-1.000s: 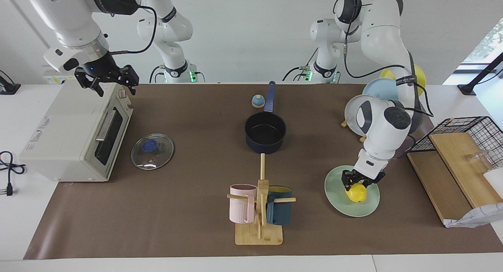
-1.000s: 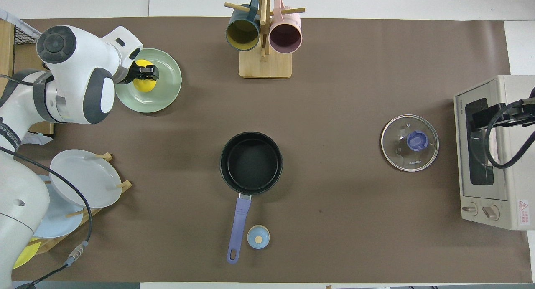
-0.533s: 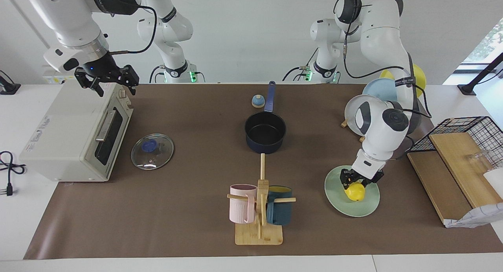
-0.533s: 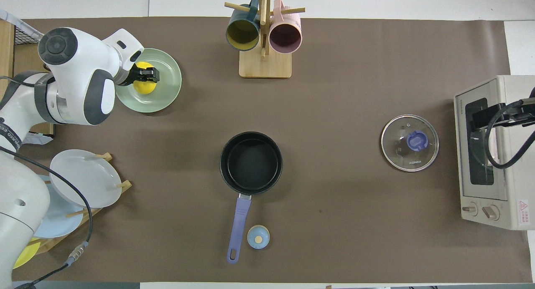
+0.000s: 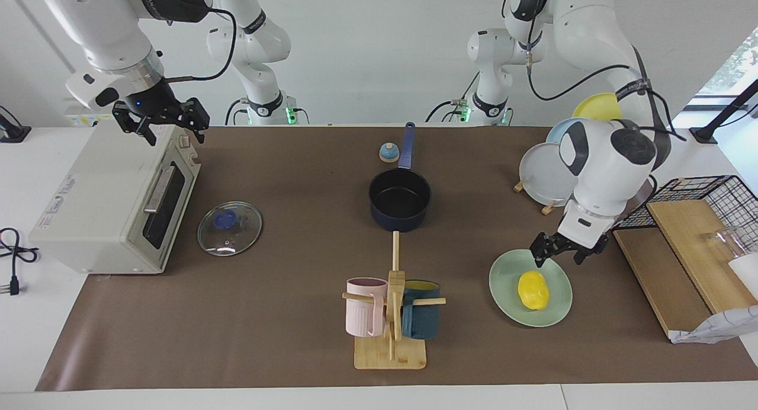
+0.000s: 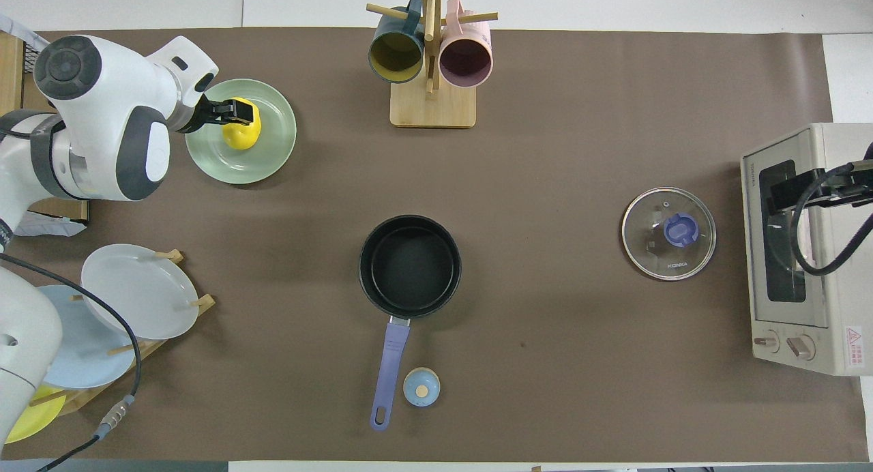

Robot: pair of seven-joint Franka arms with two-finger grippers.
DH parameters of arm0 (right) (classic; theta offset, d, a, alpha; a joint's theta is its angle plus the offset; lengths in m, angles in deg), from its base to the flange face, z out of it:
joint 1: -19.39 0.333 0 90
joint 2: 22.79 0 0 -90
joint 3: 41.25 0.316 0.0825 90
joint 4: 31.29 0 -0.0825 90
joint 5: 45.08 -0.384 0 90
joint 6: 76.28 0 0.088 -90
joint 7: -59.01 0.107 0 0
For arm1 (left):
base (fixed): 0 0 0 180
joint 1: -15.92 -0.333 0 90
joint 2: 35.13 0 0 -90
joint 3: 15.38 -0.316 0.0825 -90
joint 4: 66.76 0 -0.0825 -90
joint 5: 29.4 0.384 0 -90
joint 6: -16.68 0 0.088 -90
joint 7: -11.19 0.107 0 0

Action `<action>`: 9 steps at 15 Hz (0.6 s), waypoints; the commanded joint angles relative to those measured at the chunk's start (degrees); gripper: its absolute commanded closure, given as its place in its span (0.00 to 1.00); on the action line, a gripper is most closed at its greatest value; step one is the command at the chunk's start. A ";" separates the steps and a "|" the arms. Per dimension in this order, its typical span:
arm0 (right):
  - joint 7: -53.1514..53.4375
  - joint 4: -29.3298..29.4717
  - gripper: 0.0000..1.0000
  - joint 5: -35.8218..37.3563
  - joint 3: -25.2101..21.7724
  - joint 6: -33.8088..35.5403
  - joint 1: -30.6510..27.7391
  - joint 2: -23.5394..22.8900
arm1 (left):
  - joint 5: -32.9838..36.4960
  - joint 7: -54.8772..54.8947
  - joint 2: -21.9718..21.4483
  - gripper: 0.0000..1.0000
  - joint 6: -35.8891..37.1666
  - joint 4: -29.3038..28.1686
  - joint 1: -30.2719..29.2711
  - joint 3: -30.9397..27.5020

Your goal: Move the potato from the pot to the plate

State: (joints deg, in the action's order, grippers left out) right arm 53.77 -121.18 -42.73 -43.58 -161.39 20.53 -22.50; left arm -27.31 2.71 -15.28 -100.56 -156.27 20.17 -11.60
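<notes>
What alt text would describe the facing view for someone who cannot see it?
A yellow potato lies on a mint-green plate, the left end effector raised open above the plate's rim. The dark blue pot sits empty mid-table; the right end effector waits over a toaster oven.

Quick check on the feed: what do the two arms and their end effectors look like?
Both arms are glossy white with rounded joints and dark grey joint caps. Black cables loop along each. The left end effector and right end effector are black with two fingers; a silver ring sits above the right one.

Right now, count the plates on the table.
4: green plate under the potato; white plate, blue plate and yellow plate in the rack toward the left arm's end. More may be hidden there.
</notes>
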 commanded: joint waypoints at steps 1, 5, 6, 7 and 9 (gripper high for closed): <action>0.84 -1.16 0.00 -1.21 0.14 -0.23 -0.52 1.03 | -0.86 -2.43 -8.22 0.00 9.19 -0.41 -1.17 0.26; 0.84 -1.16 0.00 -1.21 0.14 -0.23 -0.52 1.03 | -0.77 -1.90 -17.46 0.00 19.92 -1.20 -1.26 0.43; 0.84 -1.16 0.00 -1.21 0.14 -0.23 -0.52 1.03 | -0.68 -1.73 -18.96 0.00 22.64 -1.29 -1.17 0.43; 0.84 -1.16 0.00 -1.21 0.14 -0.23 -0.52 1.03 | -0.77 -1.55 -20.36 0.00 25.11 -1.55 -1.09 0.43; 0.84 -1.16 0.00 -1.21 0.14 -0.23 -0.52 1.03 | -0.68 1.51 -22.74 0.00 28.55 -3.21 -1.26 0.43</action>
State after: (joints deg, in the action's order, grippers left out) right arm 53.77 -121.18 -42.73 -43.58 -161.39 20.53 -22.50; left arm -27.43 1.59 -35.17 -74.40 -156.03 19.39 -11.32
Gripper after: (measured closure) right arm 0.000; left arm 0.000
